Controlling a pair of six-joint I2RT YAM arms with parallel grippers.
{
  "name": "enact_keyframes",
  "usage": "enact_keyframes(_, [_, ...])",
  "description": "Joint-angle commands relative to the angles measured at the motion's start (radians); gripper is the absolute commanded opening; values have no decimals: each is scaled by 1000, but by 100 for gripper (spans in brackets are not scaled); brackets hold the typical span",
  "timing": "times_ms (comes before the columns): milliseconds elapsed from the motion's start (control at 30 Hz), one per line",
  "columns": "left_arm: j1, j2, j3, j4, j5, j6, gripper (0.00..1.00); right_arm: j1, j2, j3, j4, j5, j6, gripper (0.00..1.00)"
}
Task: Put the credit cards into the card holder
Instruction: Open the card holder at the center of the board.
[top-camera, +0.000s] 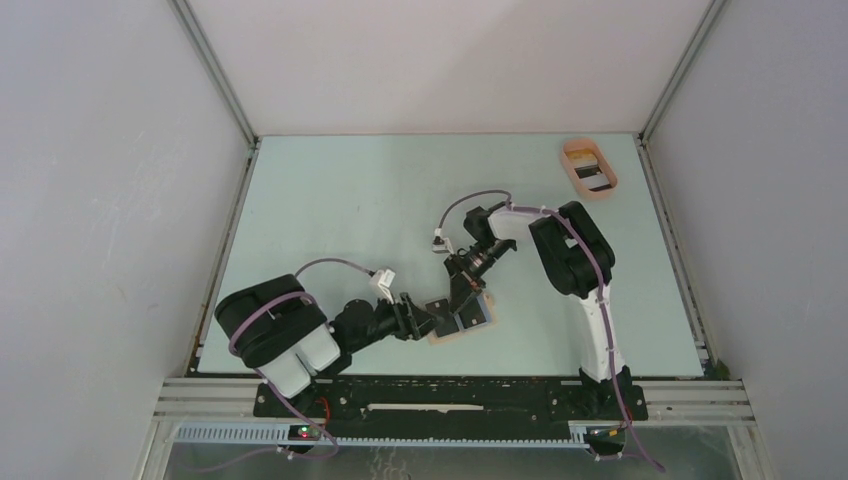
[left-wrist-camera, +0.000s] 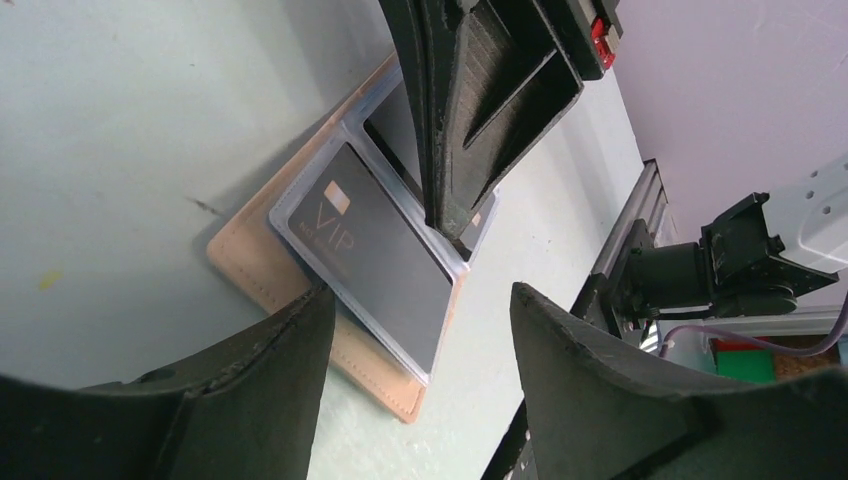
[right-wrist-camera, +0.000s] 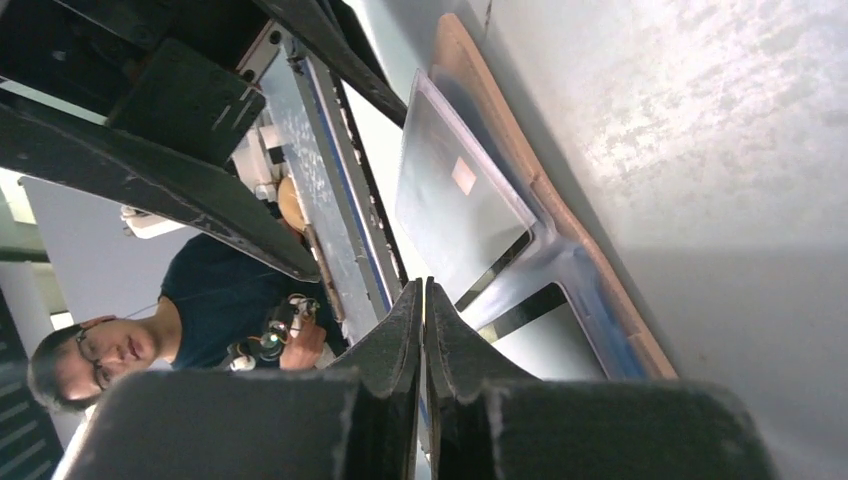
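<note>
We had the pale mint-green desk (top-camera: 330, 200) spread out inside its white walls, and both black-and-white arms were bent in toward one spot at its near edge, right of centre. Beyond the desk's edge, in the right wrist view, a person in a dark shirt and glasses (right-wrist-camera: 150, 330) was looking on.

The left end effector (left-wrist-camera: 415, 310) was spread wide, its two dark fingers (left-wrist-camera: 260, 370) straddling the near corner of the holder, one tip right at the sleeve's edge. And there was the right end effector (right-wrist-camera: 424, 290), coming in at a low slant with its fingers pressed together, tips at the seam between the two clear pockets. Whether they nipped the plastic there, we could not tell.

Over in the far right corner sat the shallow peach oval tray (top-camera: 570, 165), well apart from the arms, with a few credit cards (top-camera: 592, 178) lying in it, one light with dark stripes.

The flat tan leather-look card holder (left-wrist-camera: 250, 265) lay open on the desk beneath both end effectors, its clear plastic sleeves facing up. Tucked in the nearer sleeve was a dark grey card marked VIP (left-wrist-camera: 375, 265). The farther sleeve was mostly hidden behind the right fingers.
</note>
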Motion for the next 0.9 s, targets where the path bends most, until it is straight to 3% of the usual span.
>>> enact_keyframes(0, [7, -63, -46, 58, -49, -21, 70, 24, -36, -4, 47, 62, 32, 10])
enact_keyframes(233, [6, -236, -87, -134, -109, -2, 64, 31, -161, -7, 64, 203, -11, 11])
enact_keyframes(400, [-13, -391, 6, -404, -108, 92, 63, 24, -309, -47, 91, 363, -39, 19])
enact_keyframes(500, [-19, -429, 65, -480, -97, 152, 62, -2, -326, -57, 80, 398, -40, 23])
enact_keyframes(667, [-20, -384, 140, -505, -67, 207, 56, -30, -284, -63, 53, 411, -37, 25])
enact_keyframes(867, [-21, -224, 197, -401, -14, 206, 50, -31, -246, -63, 57, 455, -30, 28])
